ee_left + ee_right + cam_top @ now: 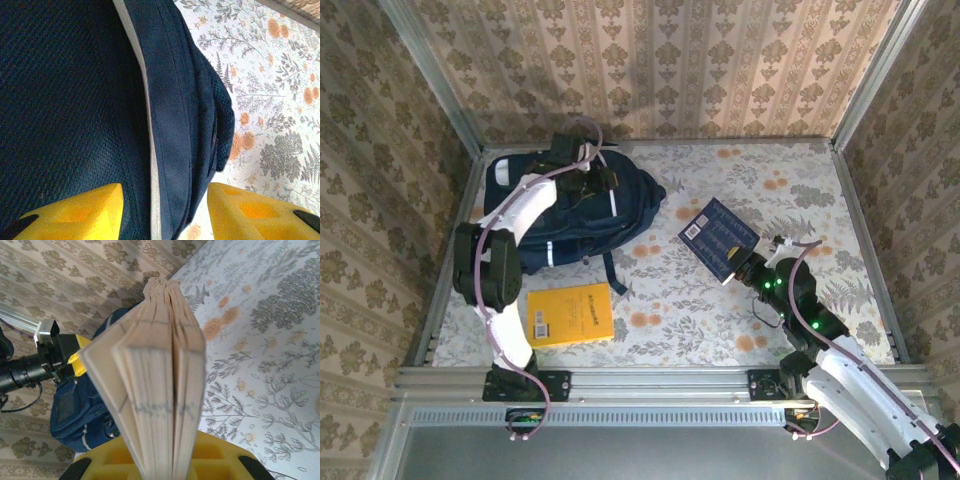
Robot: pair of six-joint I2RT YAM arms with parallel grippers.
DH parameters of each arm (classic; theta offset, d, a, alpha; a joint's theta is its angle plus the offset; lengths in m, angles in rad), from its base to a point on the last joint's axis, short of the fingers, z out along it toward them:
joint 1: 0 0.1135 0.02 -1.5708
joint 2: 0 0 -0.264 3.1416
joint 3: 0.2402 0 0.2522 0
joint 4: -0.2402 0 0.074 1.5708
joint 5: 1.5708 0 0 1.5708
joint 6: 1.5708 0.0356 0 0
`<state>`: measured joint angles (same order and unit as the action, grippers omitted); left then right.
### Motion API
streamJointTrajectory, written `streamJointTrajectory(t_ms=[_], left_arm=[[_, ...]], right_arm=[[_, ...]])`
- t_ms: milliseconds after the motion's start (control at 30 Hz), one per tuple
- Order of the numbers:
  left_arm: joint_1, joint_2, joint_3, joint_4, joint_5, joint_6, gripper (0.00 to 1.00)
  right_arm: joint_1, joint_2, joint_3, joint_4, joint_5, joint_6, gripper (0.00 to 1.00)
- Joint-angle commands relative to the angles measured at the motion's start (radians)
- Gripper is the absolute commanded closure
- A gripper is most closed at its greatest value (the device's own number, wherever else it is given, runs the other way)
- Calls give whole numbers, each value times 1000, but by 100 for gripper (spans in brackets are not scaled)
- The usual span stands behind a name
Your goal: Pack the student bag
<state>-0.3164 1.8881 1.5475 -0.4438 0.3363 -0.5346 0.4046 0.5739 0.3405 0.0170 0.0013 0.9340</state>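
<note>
The student bag (570,220), dark navy with thin white stripes, lies at the table's far left. My left gripper (597,181) hovers over its upper right part. In the left wrist view the left gripper (164,195) is open. Its yellow fingers (80,212) stand apart on either side of a navy fabric fold with a white stripe (172,150). My right gripper (750,268) is shut on a blue book (718,237), held tilted above the table's right half. The right wrist view shows the book's page edges (160,365) clamped upright in the right gripper (165,467), with the bag (75,410) behind.
A yellow book (570,313) lies flat near the front left, just below the bag. A dark strap (613,272) trails from the bag toward it. The floral tabletop (720,320) is fenced by metal rails and patterned walls.
</note>
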Motion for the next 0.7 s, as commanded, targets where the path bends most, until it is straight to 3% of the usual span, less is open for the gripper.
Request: streamJointTrajectory(t_ms=[0, 333, 667], left_arm=[[15, 40, 79, -31, 17, 39, 52], [28, 183, 192, -39, 56, 52, 57], [27, 227, 244, -15, 95, 52, 67]], right_arm=[[-34, -8, -16, 25, -60, -12, 100], [-84, 13, -55, 90, -133, 46, 100], [-84, 91, -84, 170, -162, 80, 100]])
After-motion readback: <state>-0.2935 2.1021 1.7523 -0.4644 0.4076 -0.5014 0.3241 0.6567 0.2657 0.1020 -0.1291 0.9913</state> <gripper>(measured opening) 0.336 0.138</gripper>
